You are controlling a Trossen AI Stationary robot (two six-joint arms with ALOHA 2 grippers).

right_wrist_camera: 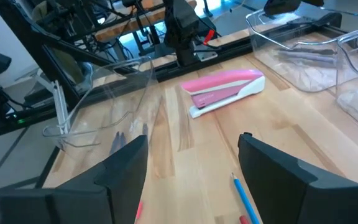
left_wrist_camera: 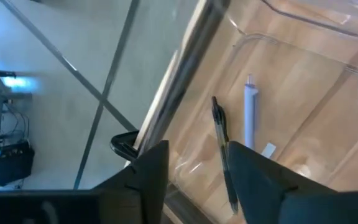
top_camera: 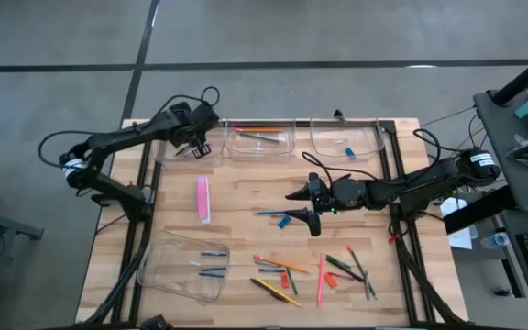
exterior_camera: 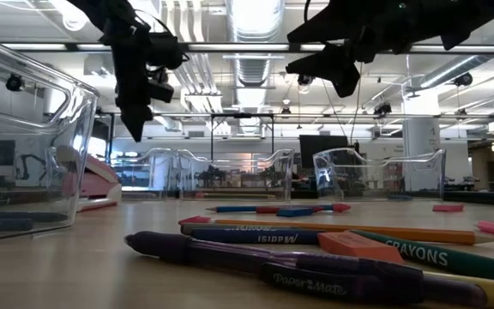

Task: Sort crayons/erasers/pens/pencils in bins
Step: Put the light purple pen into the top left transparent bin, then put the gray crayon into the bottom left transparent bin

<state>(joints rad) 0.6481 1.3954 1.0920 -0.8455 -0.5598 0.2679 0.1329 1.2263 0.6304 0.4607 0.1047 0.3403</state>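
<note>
We've got the left claw [top_camera: 198, 147] parted over the far-left bin [left_wrist_camera: 303, 56] where a dark pen [left_wrist_camera: 224, 149] sits, while the right claw [top_camera: 306, 207] hangs wide above the blue pencil [top_camera: 273, 213] mid-table, probably lining up the next grab.

A pink and white desk stapler [top_camera: 203, 198] lies flat on the pale butcher-block wooden worktop [top_camera: 236, 234], lengthwise along the worktop's depth, left of centre; in the right wrist view the same stapler [right_wrist_camera: 224, 91] lies with its white base touching the wood. In the low view it shows at the left [exterior_camera: 97, 184], partly behind clear plastic. A black metal frame [top_camera: 142, 197] borders the worktop's left and right edges. The grey concrete floor [top_camera: 337, 32], crossed by dark seams, surrounds the worktop. At the right edge stands a dark side desk [top_camera: 521, 119] carrying small items too small to identify. Ceiling strip lights [exterior_camera: 256, 17] show in the room beyond.
</note>
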